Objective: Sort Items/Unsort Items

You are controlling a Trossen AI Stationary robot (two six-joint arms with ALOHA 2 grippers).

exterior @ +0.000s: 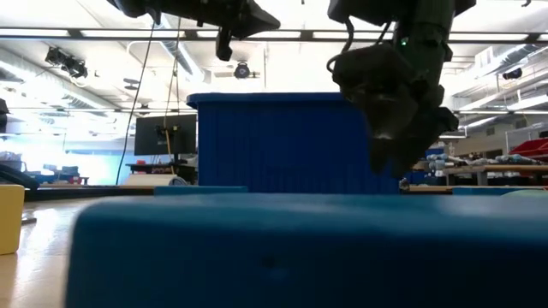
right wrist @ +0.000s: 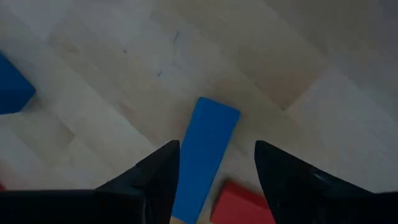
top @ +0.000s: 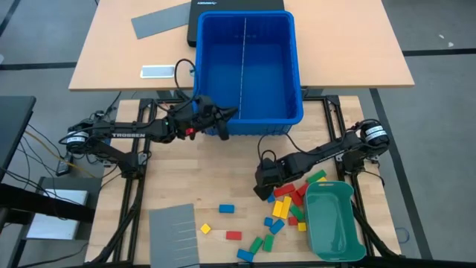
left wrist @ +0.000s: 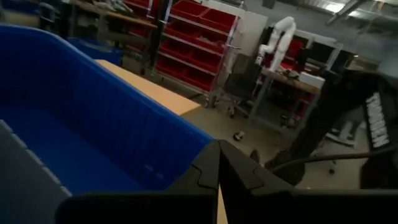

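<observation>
Right gripper (right wrist: 216,171) is hovering over a flat blue rectangular toy block (right wrist: 205,155) on the pale wooden tabletop (right wrist: 124,74), fingers apart and straddling it, not clamped yet. Judging this as the pick step. Next move calls for dropping straight down and closing on the block's long sides (a red block (right wrist: 239,204) is lying just beside it, so keep clear). The other coloured blocks (top: 286,212) are lying scattered next to the teal-green oblong plastic tray (top: 331,223). Left gripper (left wrist: 219,177) is waiting at the big blue plastic bin (top: 245,67), fingers together, holding nothing. Readable writing: "TROSSEN" on the left arm (top: 126,135).
</observation>
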